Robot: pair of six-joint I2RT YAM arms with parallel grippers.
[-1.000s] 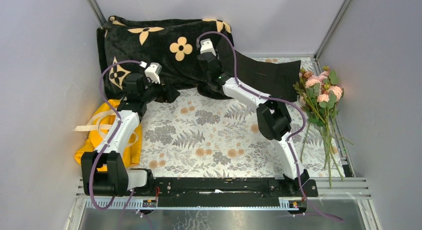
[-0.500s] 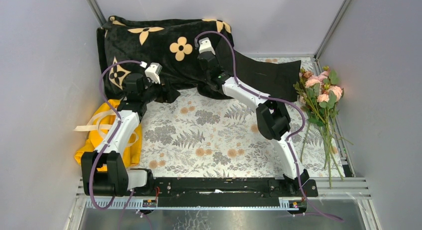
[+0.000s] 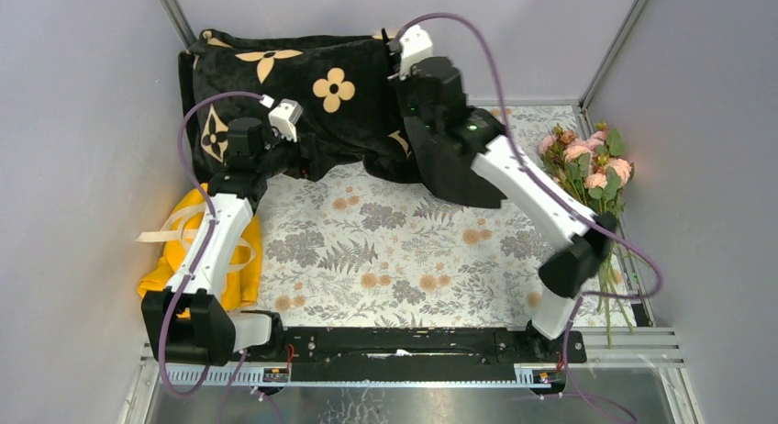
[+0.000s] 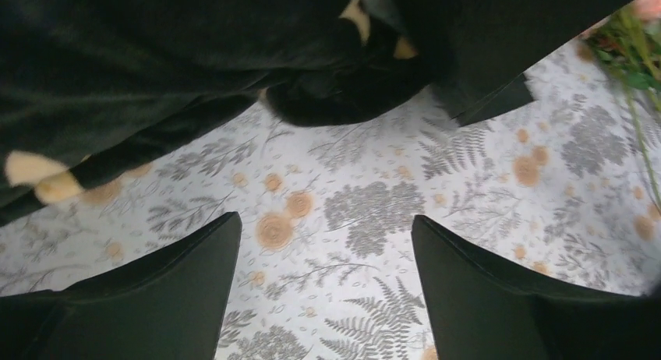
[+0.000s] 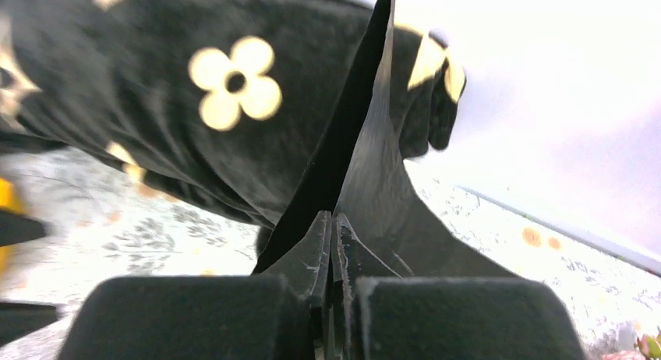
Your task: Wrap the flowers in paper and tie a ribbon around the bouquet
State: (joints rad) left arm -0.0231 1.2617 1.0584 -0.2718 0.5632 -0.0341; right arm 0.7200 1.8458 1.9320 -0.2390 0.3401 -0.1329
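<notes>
Floral tablecloth (image 3: 394, 250) | 1 paper (image 3: 454, 172) in right gripper (image 5: 331, 229) | 1 flowers (image 3: 592, 167) | 1 ribbon (image 3: 170, 231)

Flowers (image 3: 587, 167) partly behind right arm (image 3: 530, 191)

You see a matte black paper (image 3: 454, 172), a black blanket (image 3: 275, 84) printed with tan flower shapes, pale pink flowers (image 3: 594, 167) with green leaves, a cream ribbon (image 3: 156, 234), a yellow cloth (image 3: 165, 270), and a white table cover (image 3: 385, 250) patterned with grey ferns and orange blooms.
</notes>
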